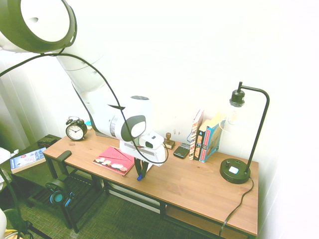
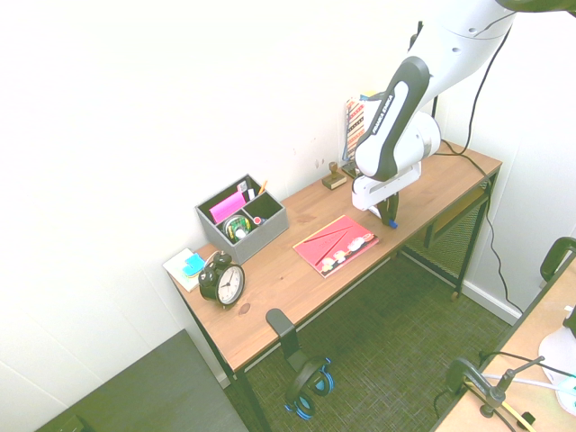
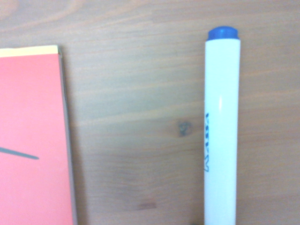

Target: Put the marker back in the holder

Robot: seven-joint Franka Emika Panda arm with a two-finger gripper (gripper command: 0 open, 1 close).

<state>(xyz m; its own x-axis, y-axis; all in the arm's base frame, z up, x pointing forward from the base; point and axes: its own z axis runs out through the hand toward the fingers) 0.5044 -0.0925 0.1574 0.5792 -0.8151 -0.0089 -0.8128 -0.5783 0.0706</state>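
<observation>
Claw [image 1: 140, 176] closed on marker [image 3: 221, 126], lying flat, near counter's [image 1: 199, 184] front edge. Red notebook [image 2: 337, 245] just beside. Grey holder [image 2: 241, 219] well apart, against wall.

Two exterior views look down on the desk [image 1: 194, 181] from different angles; the wrist view peers closely at its surface

White, blue-capped marker [image 3: 221, 126] apart from grey holder [image 2: 255, 240].
</observation>
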